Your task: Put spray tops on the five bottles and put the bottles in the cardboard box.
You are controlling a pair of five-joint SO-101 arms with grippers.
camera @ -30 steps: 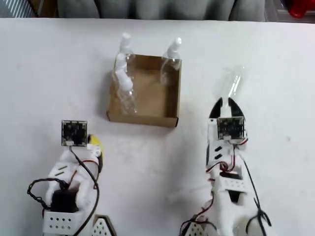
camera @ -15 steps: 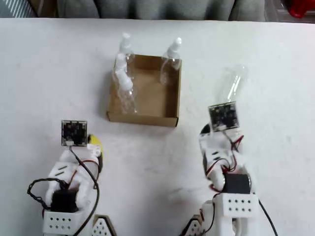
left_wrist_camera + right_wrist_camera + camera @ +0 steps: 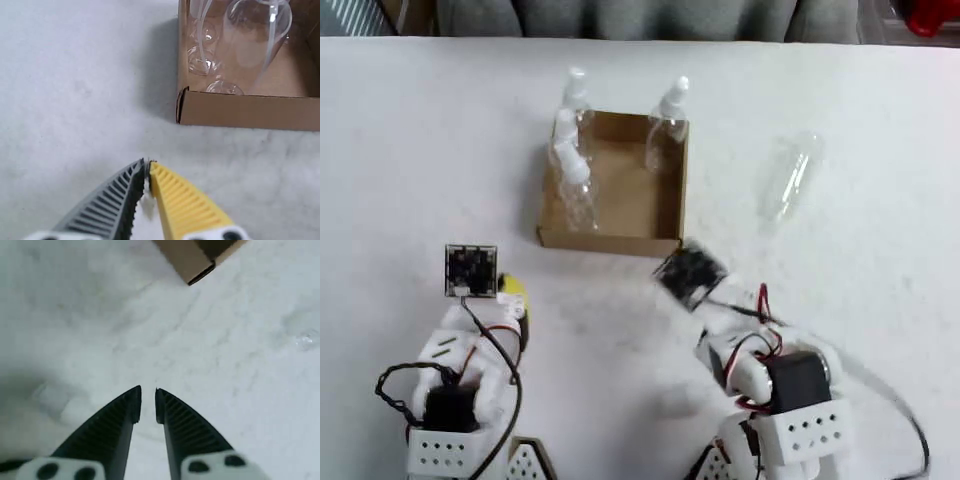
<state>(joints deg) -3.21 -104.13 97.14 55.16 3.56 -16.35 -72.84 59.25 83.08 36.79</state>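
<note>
Hovering low with right jaws almost pressed together and empty, over bare worktop (image 3: 240,340) just off a box (image 3: 192,262) corner. Left jaws pressed together too, parked near the box's closer wall. Inside: four topped bottles (image 3: 578,195). Well apart to the side, lying down, seemingly topless: fifth bottle (image 3: 790,178). Probably next: fetch the loose spray top lying near the robot. Spread the right jaws wide, close across its middle, squeeze gently so as not to roll or crush it.
</note>
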